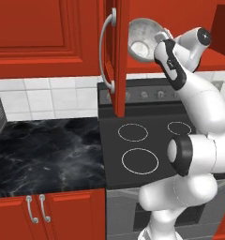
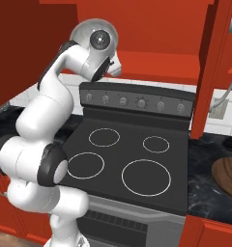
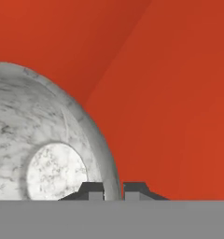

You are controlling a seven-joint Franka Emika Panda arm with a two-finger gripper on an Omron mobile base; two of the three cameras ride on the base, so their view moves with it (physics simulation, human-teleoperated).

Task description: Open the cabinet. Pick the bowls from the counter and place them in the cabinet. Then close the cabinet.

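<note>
Gripper (image 3: 113, 190) pinched tight on rim of grey marbled bowl (image 3: 44, 140), bowl tipped on edge inside the open cabinet (image 1: 115, 56), rim wall sandwiched between both jaws.

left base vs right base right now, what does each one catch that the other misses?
Left base alone: the marbled bowl's inside, pinched at its rim by the hand. Right base alone: the brown bowl on the counter. Both: stovetop, arm, open red cabinet.
</note>
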